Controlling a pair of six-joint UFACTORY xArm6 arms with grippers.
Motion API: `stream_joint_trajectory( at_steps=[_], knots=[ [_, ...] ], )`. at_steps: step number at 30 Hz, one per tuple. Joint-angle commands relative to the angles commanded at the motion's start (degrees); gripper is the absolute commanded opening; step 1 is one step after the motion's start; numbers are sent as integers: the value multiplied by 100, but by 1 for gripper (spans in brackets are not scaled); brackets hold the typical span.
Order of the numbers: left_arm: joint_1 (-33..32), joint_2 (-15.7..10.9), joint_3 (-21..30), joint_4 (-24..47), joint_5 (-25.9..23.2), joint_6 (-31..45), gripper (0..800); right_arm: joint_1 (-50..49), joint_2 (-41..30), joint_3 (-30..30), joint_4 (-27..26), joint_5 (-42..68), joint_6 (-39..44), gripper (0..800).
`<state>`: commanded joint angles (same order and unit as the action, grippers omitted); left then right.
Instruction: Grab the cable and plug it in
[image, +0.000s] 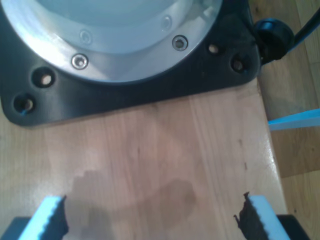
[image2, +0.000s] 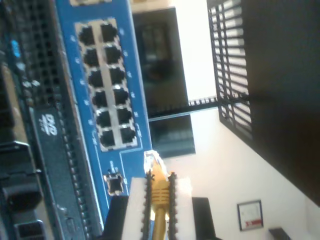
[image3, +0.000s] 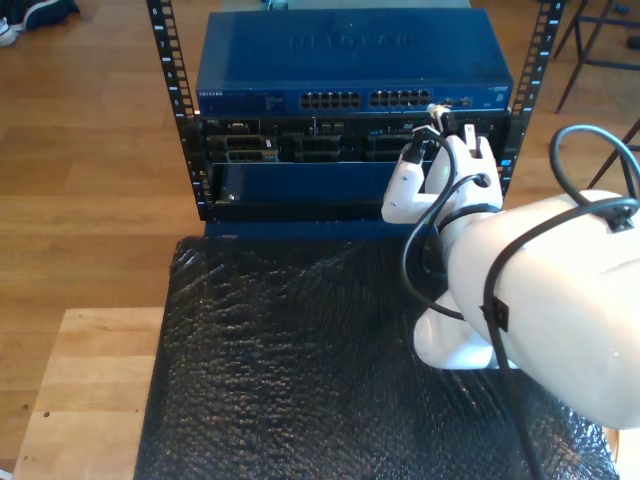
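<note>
The yellow cable (image2: 159, 202) runs between the white pads (image2: 136, 200) of my second gripper (image2: 159, 192), which is shut on it just behind the plug. Its clear plug (image2: 152, 161) points at the blue switch (image2: 107, 165), close below the double column of ports (image2: 107, 82) and beside a single square socket (image2: 114, 183). In the exterior view my second gripper (image3: 443, 120) is at the right end of the switch's (image3: 350, 60) port row. My first gripper (image: 152, 220) is open wide over bare wooden table (image: 160, 150), with nothing between its fingertips (image: 50, 216).
A black base plate with a metal ring (image: 125, 55) sits on the wood just ahead of my first gripper, and the table edge (image: 272, 150) is close by. Black bubble-wrap matting (image3: 300, 350) covers the table before the rack (image3: 180, 110). Black arm cables (image3: 430, 230) loop beside the white arm.
</note>
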<state>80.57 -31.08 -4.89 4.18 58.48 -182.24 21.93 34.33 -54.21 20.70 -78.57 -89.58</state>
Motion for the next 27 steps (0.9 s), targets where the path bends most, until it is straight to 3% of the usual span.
stream_joint_trajectory(
  at_steps=[15,27],
  knots=[
    [0,0,0,0,0,9,800,114,281,-396,475,-26,-580,0],
    [0,0,0,0,0,9,800,141,448,-642,492,-18,-615,0]
  ],
)
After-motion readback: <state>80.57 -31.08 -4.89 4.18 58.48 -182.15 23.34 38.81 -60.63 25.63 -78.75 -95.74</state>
